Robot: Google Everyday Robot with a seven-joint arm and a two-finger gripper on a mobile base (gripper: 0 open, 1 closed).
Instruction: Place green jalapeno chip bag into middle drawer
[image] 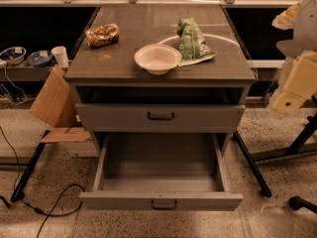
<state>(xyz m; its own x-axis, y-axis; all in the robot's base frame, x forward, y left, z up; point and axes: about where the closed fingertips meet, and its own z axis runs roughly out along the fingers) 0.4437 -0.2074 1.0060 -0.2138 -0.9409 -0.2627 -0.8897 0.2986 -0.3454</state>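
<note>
On cabinet top, rt of centre: green jalapeno chip bag [190,41], crumpled, lying w/ pale edge just beside white bowl [157,58]; can't tell if touching. Sits in the open w/ nothing on top, so prob. reachable from above. Farther left on same top, well apart: brown-gold snack bag [102,34], not the target. Below, middle drawer [158,170] pulled well out & bare inside, presumably so the bag can drop straight in w/o an extra pull. Above it, upper drawer partly open. At rt edge of view, beside cabinet & well apart from bag: gripper [297,86], pale; spread open. Judged: task not begun, reach-to-bag step next. Needs care w/ bowl so close, since it could get nudged on approach.
</note>
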